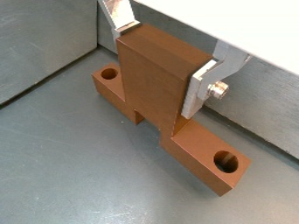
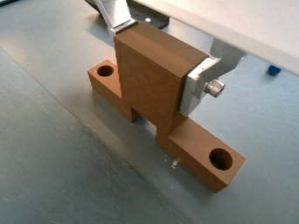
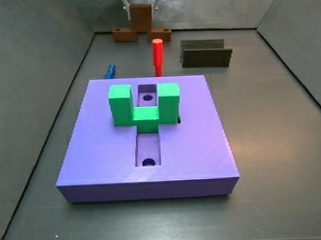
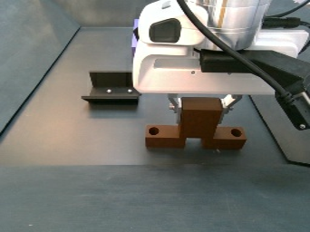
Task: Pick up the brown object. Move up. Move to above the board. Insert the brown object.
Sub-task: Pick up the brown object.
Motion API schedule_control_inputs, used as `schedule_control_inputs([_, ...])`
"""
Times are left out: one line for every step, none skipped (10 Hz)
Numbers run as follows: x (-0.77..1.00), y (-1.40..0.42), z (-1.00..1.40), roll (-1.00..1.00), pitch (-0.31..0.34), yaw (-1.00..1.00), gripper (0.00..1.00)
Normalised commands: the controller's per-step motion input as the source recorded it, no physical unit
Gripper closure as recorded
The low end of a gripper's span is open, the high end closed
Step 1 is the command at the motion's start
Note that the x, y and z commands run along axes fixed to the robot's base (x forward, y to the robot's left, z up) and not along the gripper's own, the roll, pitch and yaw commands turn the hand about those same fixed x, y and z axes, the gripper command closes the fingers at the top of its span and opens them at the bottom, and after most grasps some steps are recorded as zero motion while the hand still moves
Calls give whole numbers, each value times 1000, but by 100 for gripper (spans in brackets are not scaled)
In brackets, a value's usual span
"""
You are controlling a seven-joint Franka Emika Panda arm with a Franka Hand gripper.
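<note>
The brown object (image 1: pixel 158 87) is an orange-brown T-shaped block. Its long bar lies on the grey floor with a round hole near each end, and its crosspiece stands upright. My gripper (image 1: pixel 162 63) is closing on the upright crosspiece, with a silver finger (image 2: pixel 198 87) flat against each side. Both side views show the block (image 3: pixel 140 27) (image 4: pixel 198 129) at one end of the bin under the gripper (image 4: pixel 200 104). The purple-blue board (image 3: pixel 98 145) lies well away from it, with a green U-shaped block (image 3: pixel 123 102) over its central groove.
A red upright cylinder (image 3: pixel 158 54) stands between the brown object and the board. A dark olive open box (image 3: pixel 206 55) (image 4: pixel 111 88) sits beside it. A small blue item (image 3: pixel 109 71) lies by the board's far corner. Grey bin walls (image 1: pixel 47 35) rise close to the gripper.
</note>
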Motion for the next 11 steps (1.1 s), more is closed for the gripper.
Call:
schedule_control_inputs([0,0,0,0,0,0,100])
schedule_control_inputs([0,0,0,0,0,0,100])
schedule_control_inputs([0,0,0,0,0,0,100])
schedule_control_inputs([0,0,0,0,0,0,100])
schedule_control_inputs([0,0,0,0,0,0,100])
schedule_control_inputs([0,0,0,0,0,0,100])
schedule_control_inputs([0,0,0,0,0,0,100])
schedule_control_inputs([0,0,0,0,0,0,100])
schedule_control_inputs([0,0,0,0,0,0,100])
schedule_control_inputs([0,0,0,0,0,0,100])
schedule_control_inputs([0,0,0,0,0,0,100])
